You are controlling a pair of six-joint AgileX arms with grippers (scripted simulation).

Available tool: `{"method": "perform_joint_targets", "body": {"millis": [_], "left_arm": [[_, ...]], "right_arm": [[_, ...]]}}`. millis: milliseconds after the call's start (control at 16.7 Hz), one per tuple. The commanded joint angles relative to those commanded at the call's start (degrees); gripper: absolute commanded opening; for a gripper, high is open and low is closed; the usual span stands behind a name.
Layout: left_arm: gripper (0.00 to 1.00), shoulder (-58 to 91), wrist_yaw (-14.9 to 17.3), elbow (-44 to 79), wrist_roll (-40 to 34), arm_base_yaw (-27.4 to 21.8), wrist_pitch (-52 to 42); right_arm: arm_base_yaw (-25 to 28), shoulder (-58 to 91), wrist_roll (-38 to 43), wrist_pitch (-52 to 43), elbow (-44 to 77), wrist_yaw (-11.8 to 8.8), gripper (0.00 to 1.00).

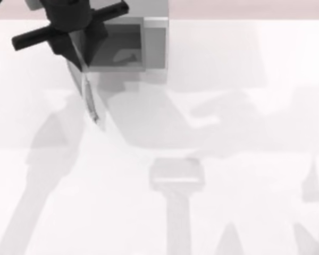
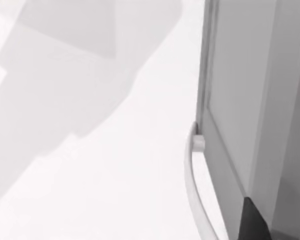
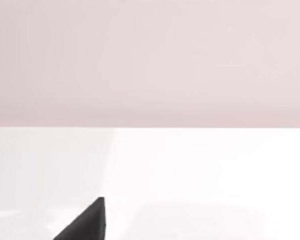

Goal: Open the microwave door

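The microwave stands at the back of the table, left of centre, with its dark cavity exposed and the narrow control panel to its right. The microwave door is swung out towards the front and appears edge-on. My left gripper reaches down from the back left onto the door's top edge. In the left wrist view my left gripper has its dark fingers on either side of the door, shut on it, with the pale bar handle just outside them. Of my right gripper only one fingertip shows, set wide, with nothing by it.
The white table carries only grey shadows of the arms and the microwave. A pale pink wall runs behind the table. My right arm is outside the top view.
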Motion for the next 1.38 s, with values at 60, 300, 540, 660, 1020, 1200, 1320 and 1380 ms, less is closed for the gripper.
{"method": "perform_joint_targets", "body": {"millis": [60, 300, 540, 660, 1020, 1200, 1320, 1380], "left_arm": [[0.0, 0.2, -0.1, 0.1, -0.1, -0.3, 0.3], [0.0, -0.7, 0.0, -3.2, -0.1, -0.1, 2.5], [0.0, -2.2, 0.0, -8.2, 0.0, 0.0, 6.0], [0.0, -2.4, 0.0, -8.7, 0.0, 0.0, 6.4], [0.0, -2.4, 0.0, -8.7, 0.0, 0.0, 6.4], [0.0, -2.4, 0.0, -8.7, 0.0, 0.0, 6.4], [0.0, -2.4, 0.0, -8.7, 0.0, 0.0, 6.4], [0.0, -2.4, 0.0, -8.7, 0.0, 0.0, 6.4]], "right_arm": [[0.0, 0.0, 0.0, 0.0, 0.0, 0.0, 1.0], [0.0, 0.0, 0.0, 0.0, 0.0, 0.0, 1.0], [0.0, 0.0, 0.0, 0.0, 0.0, 0.0, 1.0], [0.0, 0.0, 0.0, 0.0, 0.0, 0.0, 1.0], [0.0, 0.0, 0.0, 0.0, 0.0, 0.0, 1.0], [0.0, 0.0, 0.0, 0.0, 0.0, 0.0, 1.0], [0.0, 0.0, 0.0, 0.0, 0.0, 0.0, 1.0], [0.0, 0.0, 0.0, 0.0, 0.0, 0.0, 1.0]]}}
